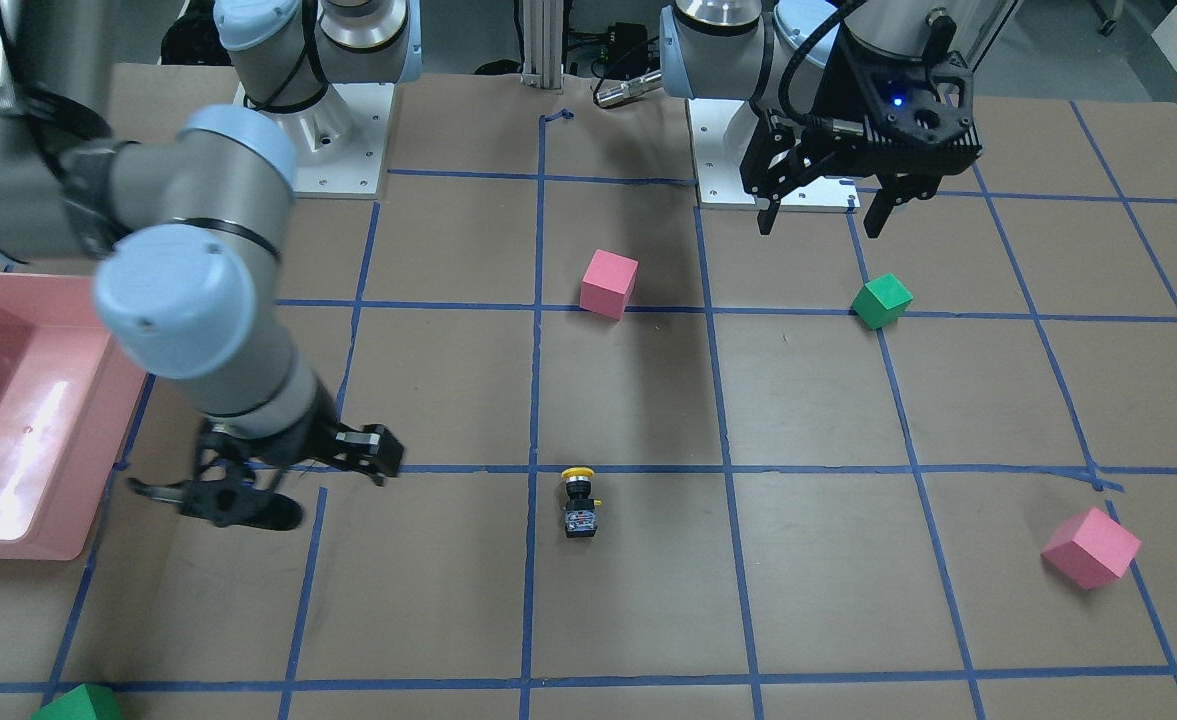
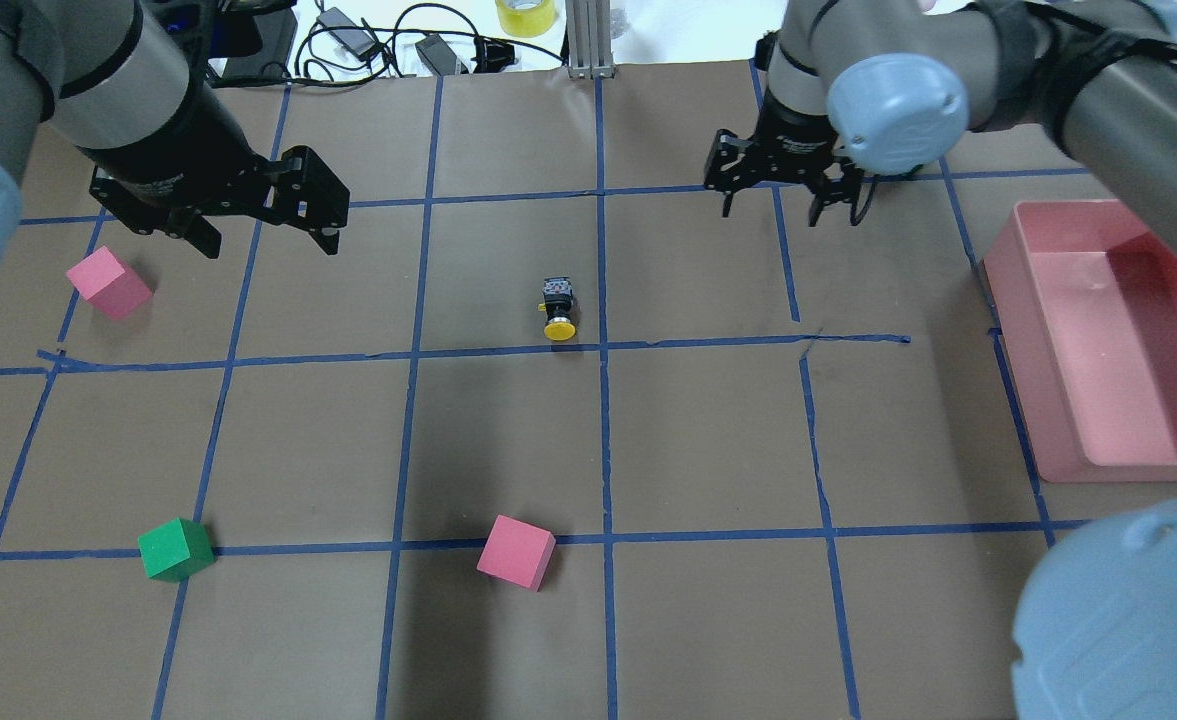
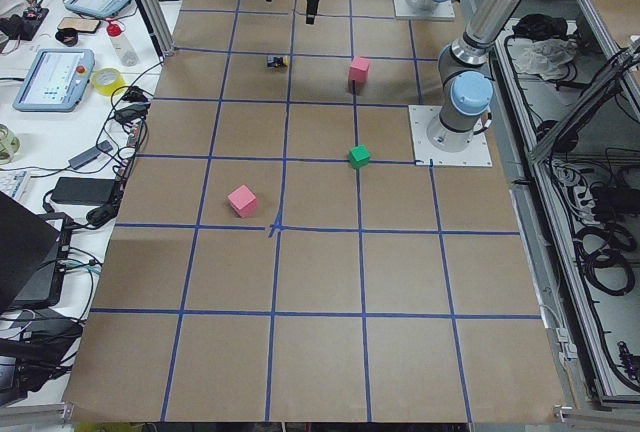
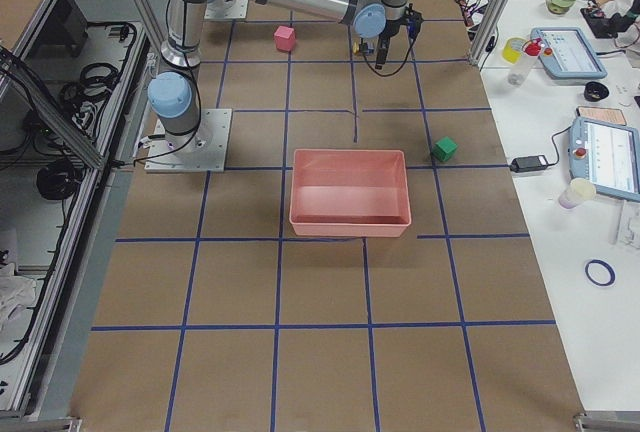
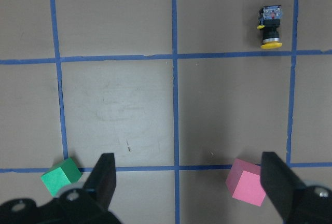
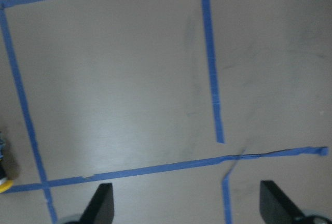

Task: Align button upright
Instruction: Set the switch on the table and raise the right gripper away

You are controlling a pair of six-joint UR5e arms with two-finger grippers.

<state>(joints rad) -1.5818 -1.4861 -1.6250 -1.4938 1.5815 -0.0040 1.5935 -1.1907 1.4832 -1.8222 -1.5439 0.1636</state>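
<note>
Both sets of jaws gape empty: left gripper and right gripper are both well away from the button, which lies sideways on the surface, likely pre-grasp.

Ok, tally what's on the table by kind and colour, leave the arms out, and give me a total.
pink cubes: 2
green cubes: 2
button: 1
pink bin: 1
Total: 6
</note>
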